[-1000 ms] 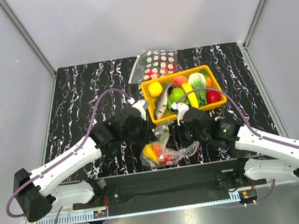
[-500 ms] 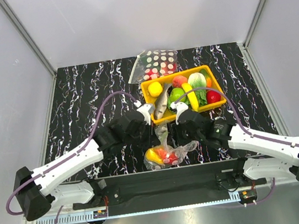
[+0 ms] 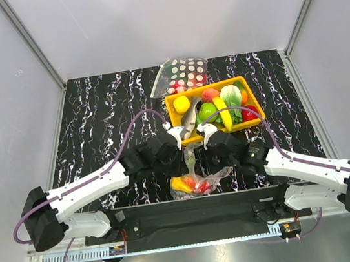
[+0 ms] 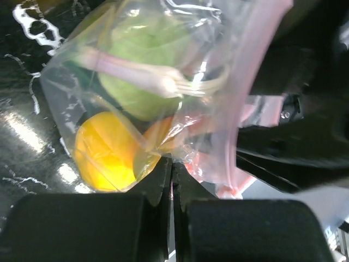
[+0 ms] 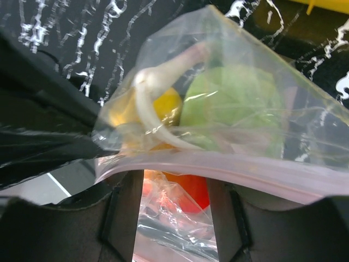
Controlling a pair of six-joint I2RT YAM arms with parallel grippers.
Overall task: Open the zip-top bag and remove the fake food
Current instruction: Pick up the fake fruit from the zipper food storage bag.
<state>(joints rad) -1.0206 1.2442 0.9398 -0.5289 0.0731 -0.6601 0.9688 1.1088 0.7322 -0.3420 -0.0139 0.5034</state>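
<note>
The zip-top bag hangs low near the table's front edge, with its pink zip strip pulled up between my two grippers. It holds fake food: a green piece, a yellow piece and a red piece. My left gripper is shut on a fold of the bag's plastic, just left of the pink strip. My right gripper is close on the bag's right side. Its fingers stand wide apart, and the pink strip lies across their tips.
A yellow tray with several loose toy fruits and vegetables stands just behind the grippers. A polka-dot bag lies behind the tray at the back. The table's front edge is right below the bag.
Both grippers have moved down. The bag's top has been lowered between them and its body has bunched narrower.
</note>
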